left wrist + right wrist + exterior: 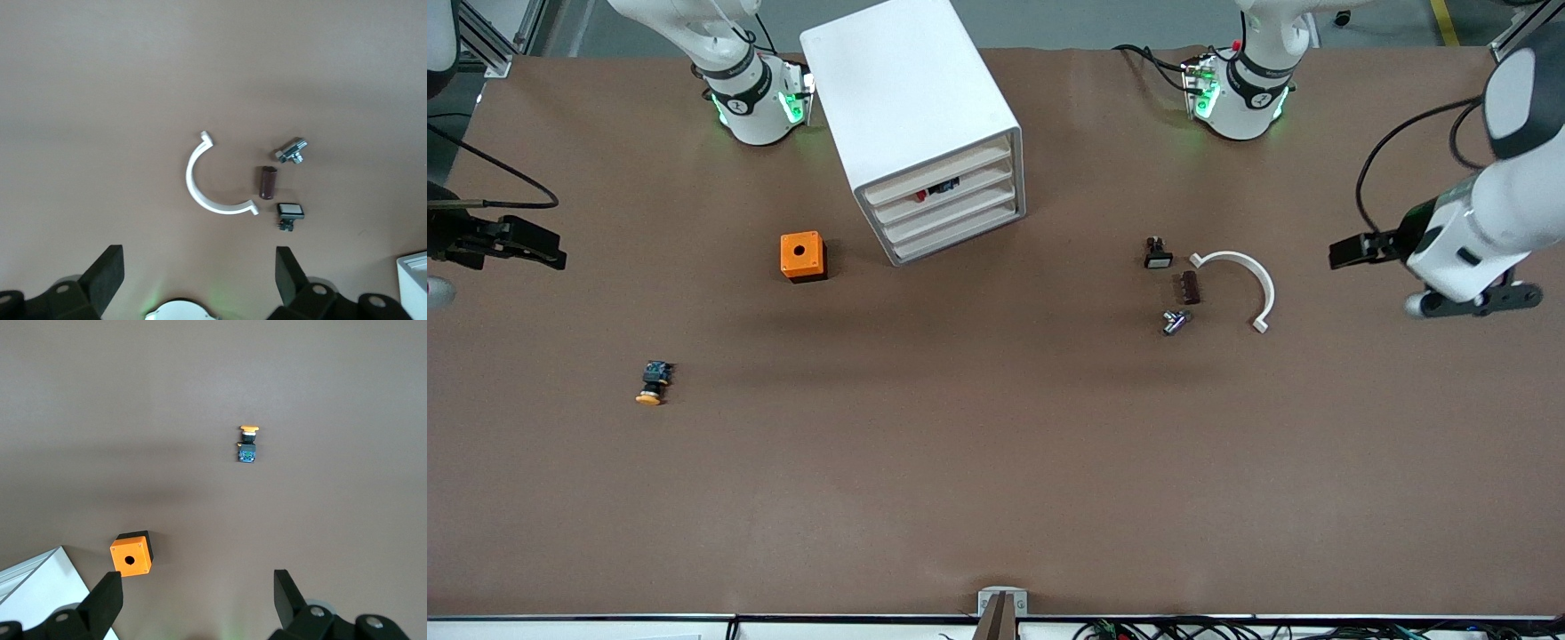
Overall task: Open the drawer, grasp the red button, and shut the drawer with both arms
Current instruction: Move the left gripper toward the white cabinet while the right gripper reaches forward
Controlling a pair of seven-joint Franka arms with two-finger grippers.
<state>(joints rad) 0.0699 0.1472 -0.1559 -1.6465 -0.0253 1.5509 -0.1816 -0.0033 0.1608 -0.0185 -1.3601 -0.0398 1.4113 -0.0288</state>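
Observation:
The white cabinet (pixel 907 107) stands between the arm bases with four drawers, all pushed in. The button (pixel 932 190), red cap and black body, shows through the open front, lying in an upper drawer (pixel 960 197). My right gripper (pixel 525 244) is open and empty over the right arm's end of the table; its wrist view shows its open gripper (pixel 197 590) above the table. My left gripper (pixel 1347 252) is open and empty over the left arm's end; in its wrist view the open gripper (pixel 197 267) hangs above the table.
An orange cube (pixel 802 256) with a round hole sits beside the cabinet. The orange-yellow capped button (pixel 654 382) lies nearer the front camera. A white curved piece (pixel 1245 280) and three small parts (pixel 1190 287) lie toward the left arm's end.

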